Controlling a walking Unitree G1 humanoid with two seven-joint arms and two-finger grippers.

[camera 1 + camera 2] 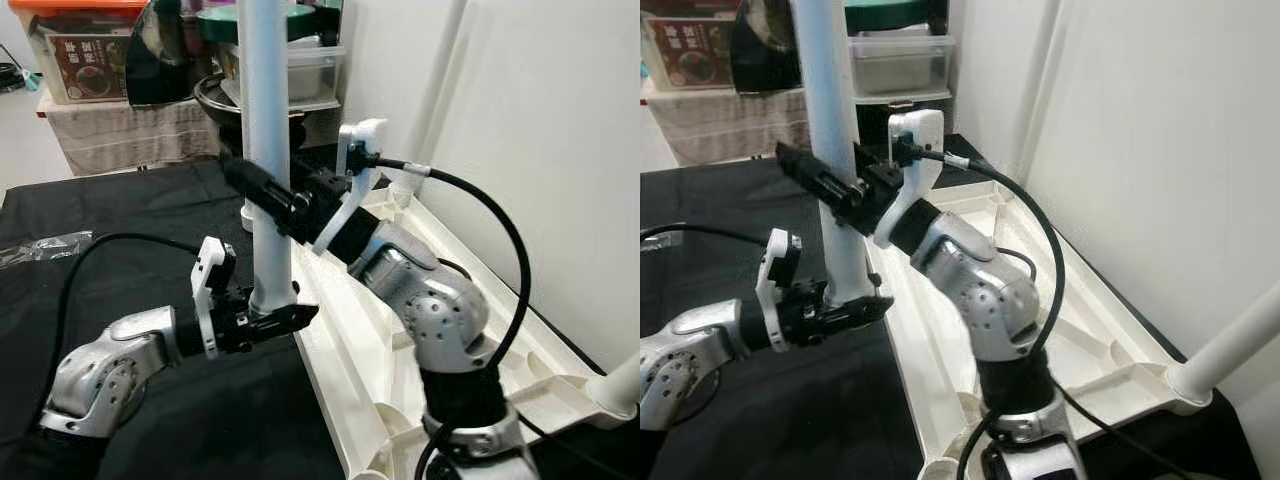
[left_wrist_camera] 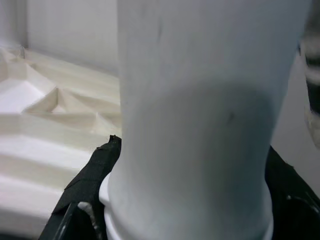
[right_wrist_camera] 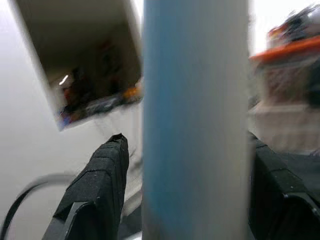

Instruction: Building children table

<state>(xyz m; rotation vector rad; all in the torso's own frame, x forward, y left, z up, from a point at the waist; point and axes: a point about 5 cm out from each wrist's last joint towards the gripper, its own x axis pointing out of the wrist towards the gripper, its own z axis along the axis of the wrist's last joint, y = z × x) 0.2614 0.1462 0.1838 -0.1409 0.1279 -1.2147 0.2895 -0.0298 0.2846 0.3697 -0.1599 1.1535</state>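
Fingers of the left gripper [image 1: 285,318] close around the flared base of a white table leg [image 1: 266,150], which stands upright at the edge of an overturned cream tabletop [image 1: 370,350] lying on a black cloth [image 1: 130,215]. Higher on the same smooth, round leg, the right gripper [image 1: 255,190] clasps the shaft between its two black fingers. The tabletop's underside shows moulded ribs and a raised rim; a second white leg [image 1: 1230,345] rises from its near right corner, cut off by the frame. The gripped leg's top also runs out of view. Beyond the cloth, storage boxes [image 1: 80,55] and a plastic drawer unit [image 1: 300,70] stand partly hidden behind the leg; the box labels are too small to read.
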